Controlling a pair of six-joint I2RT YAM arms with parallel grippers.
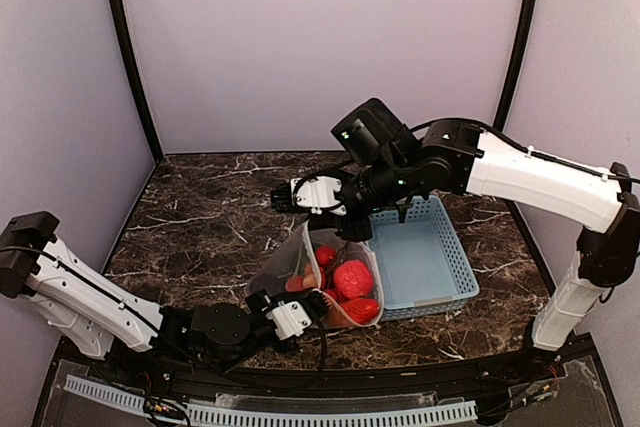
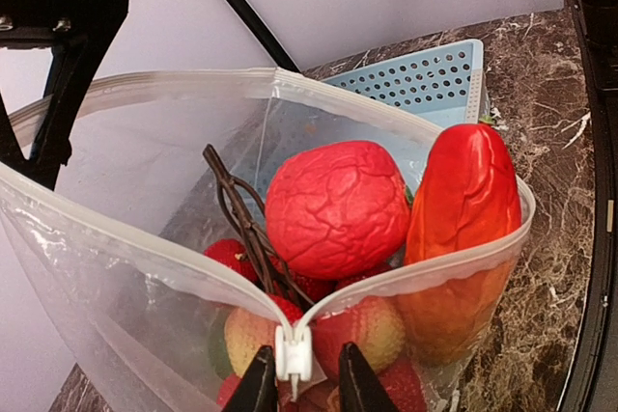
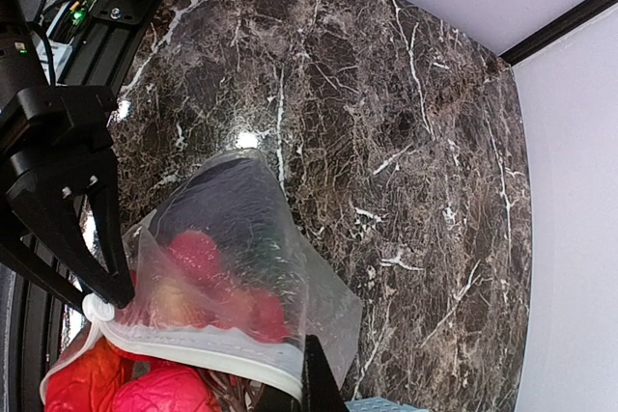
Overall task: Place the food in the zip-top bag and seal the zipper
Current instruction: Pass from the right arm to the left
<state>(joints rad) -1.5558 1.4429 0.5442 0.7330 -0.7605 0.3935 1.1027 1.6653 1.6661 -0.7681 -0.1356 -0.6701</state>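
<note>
The zip-top bag point(image 1: 292, 265) stands in the middle of the table with its mouth open; it also shows in the left wrist view point(image 2: 116, 267). The food is inside: a red crinkled round piece point(image 2: 336, 207), a long orange-red piece point(image 2: 463, 190), and red-yellow berries lower down. My left gripper point(image 2: 305, 385) straddles the white slider point(image 2: 293, 354) at the zipper's point(image 2: 145, 243) near end, jaws slightly apart. My right gripper point(image 1: 355, 229) is shut on the far end of the bag's mouth point(image 3: 193, 349) and holds it up.
The light-blue slotted basket point(image 1: 440, 267) lies right of the bag, touching it, and looks empty. A dark twig-like stalk point(image 2: 241, 219) sticks up among the food. Dark marble table point(image 1: 210, 207) lies left and behind; purple walls enclose it.
</note>
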